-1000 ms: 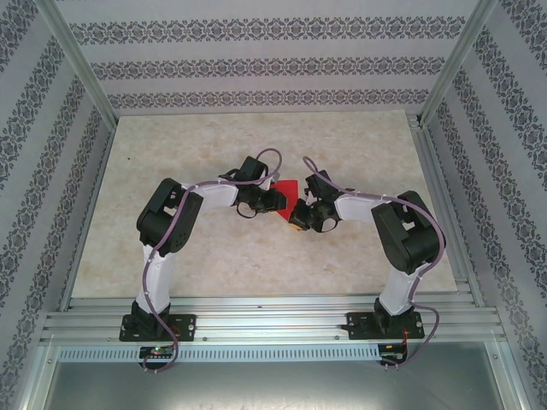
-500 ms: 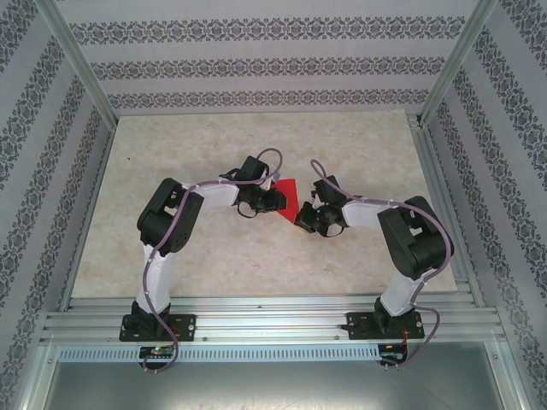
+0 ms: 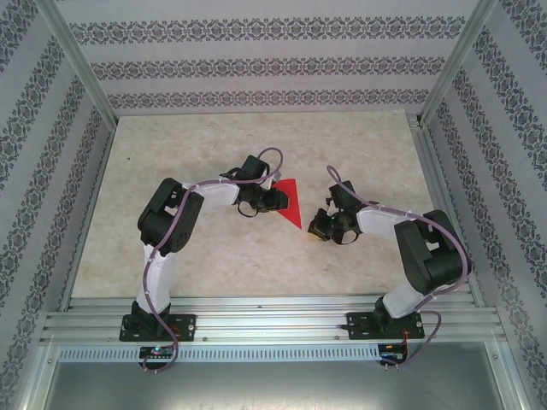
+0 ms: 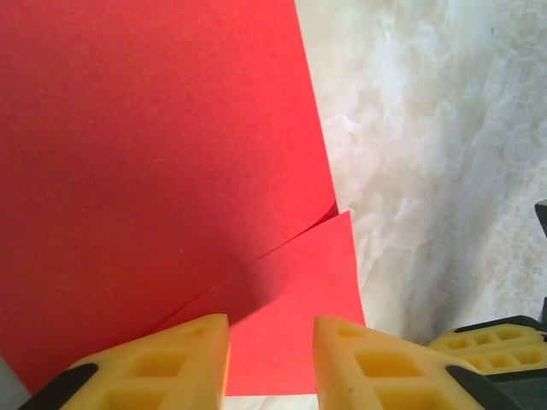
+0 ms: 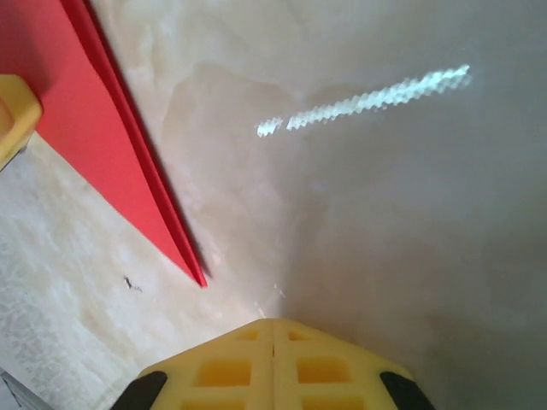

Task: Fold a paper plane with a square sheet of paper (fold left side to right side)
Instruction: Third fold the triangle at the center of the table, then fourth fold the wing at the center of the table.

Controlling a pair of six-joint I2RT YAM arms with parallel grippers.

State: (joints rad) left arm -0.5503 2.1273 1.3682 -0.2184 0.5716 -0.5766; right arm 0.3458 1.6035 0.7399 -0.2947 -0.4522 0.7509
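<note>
The red sheet of paper (image 3: 291,198) lies flat on the table, folded into a long triangle whose sharp tip points toward the near edge. My left gripper (image 3: 274,202) sits at its left edge; in the left wrist view its yellow fingers (image 4: 192,363) stand apart over the layered paper (image 4: 171,171), so the left gripper (image 4: 271,359) is open with nothing clamped. My right gripper (image 3: 319,231) is off to the right of the tip. In the right wrist view the right gripper (image 5: 273,329) is shut and empty above bare table, the paper's pointed end (image 5: 102,154) at upper left.
The marble-patterned tabletop (image 3: 214,256) is ringed by an aluminium frame (image 3: 256,312) and patterned walls. The right gripper's yellow fingers (image 4: 487,342) show at the lower right of the left wrist view, and a left finger (image 5: 13,111) at the left edge of the right wrist view.
The right arm has drawn back to the right, off the paper, uncovering its pointed near end. The left gripper stays at the paper's left edge and its fingers have parted a little.
</note>
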